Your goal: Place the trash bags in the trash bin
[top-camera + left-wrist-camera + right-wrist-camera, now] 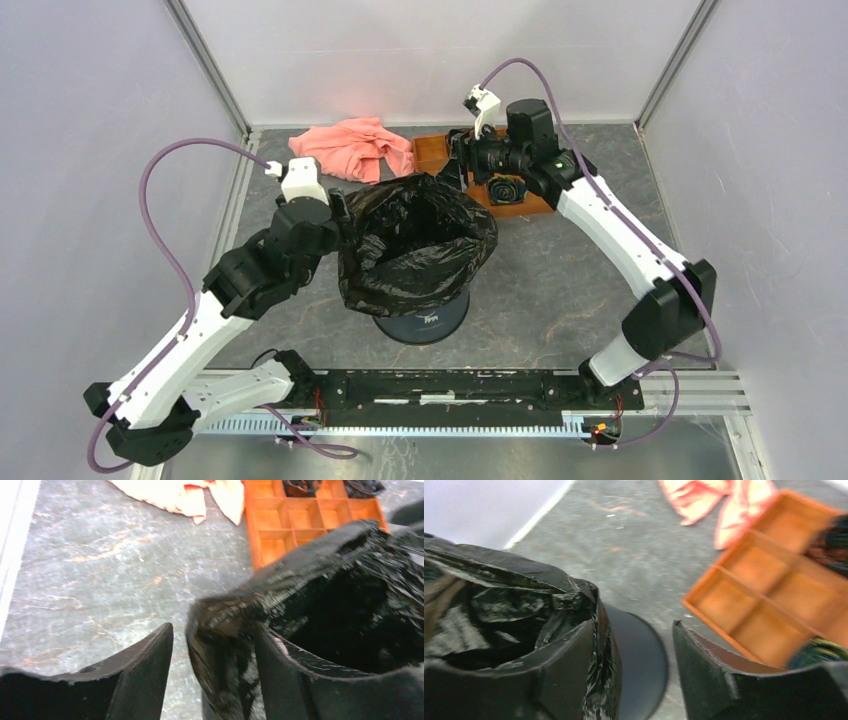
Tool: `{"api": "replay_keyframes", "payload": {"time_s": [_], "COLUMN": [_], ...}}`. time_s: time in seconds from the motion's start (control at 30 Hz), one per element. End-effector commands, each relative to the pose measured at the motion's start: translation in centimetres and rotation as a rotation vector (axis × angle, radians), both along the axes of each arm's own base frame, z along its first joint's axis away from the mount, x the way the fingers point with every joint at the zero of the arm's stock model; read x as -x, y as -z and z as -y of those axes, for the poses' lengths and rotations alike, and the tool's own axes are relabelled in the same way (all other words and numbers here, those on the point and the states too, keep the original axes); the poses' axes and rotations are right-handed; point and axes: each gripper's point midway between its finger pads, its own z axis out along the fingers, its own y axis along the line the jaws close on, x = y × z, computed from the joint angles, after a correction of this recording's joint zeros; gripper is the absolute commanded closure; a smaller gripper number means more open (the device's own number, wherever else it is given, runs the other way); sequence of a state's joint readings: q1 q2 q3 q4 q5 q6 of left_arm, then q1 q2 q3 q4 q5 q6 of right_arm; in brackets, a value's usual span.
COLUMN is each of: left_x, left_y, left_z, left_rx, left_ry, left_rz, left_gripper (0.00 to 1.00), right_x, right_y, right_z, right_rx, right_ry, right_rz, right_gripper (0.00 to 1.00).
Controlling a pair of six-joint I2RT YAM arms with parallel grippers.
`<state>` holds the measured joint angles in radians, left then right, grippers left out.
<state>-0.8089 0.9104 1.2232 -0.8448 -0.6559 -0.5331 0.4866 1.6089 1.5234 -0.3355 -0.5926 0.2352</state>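
Tabletop (570,275): cloth (350,148), tray (300,520) behind trash bin (420,322)

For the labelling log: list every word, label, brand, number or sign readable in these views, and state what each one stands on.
White logo, low on the trash bin: too small to read.
Trash bag, orange tray, pink cloth: no text visible on them in any view.
Nothing else readable; both wrist views are blurred.

One of each kind on the table (560,270).
One trash bag (415,245), one trash bin (425,322), one pink cloth (355,148), one orange compartment tray (430,152).
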Motion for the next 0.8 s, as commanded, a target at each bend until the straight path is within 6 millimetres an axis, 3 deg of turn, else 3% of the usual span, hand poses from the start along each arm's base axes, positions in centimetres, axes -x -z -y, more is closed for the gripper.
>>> {"api": "replay_keyframes", "payload": {"time_s": [0.0,0.13,0.23,0.4,0.63,0.67,0.77], "left_x": [-2.5,-3.8,-4.5,-4.7,-4.2,-4.2,-4.0], "left_y": [-0.6,-0.2,0.1,0.5,0.6,0.6,0.4], "left_z": [-1.1,-1.3,-1.3,-1.2,-1.7,-1.7,-1.8], "left_rx": [-0.047,-0.041,-0.032,-0.03,-0.034,-0.033,-0.032], "left_ry": [-0.05,-0.044,-0.028,-0.015,-0.016,-0.016,-0.016], "left_rz": [0.049,0.048,0.042,0.032,0.024,0.025,0.023], "left_gripper": [0.37,0.48,0.56,0.61,0.62,0.62,0.55], "right_x": [1.0,5.6,8.1,8.9,8.2,7.9,7.2], "right_y": [-5.6,-8.1,-8.2,-6.5,-4.3,-4.4,-5.0], "right_z": [4.4,3.2,2.6,2.6,1.4,1.6,2.0], "right_rx": [0.283,0.408,0.487,0.716,0.764,0.768,0.74], "right_ry": [0.207,0.181,0.154,0.217,0.23,0.259,0.332], "right_rz": [0.327,0.53,0.619,0.727,0.74,0.742,0.731], "right_gripper": [0.28,0.08,0.02,0.04,0.22,0.28,0.58]}}
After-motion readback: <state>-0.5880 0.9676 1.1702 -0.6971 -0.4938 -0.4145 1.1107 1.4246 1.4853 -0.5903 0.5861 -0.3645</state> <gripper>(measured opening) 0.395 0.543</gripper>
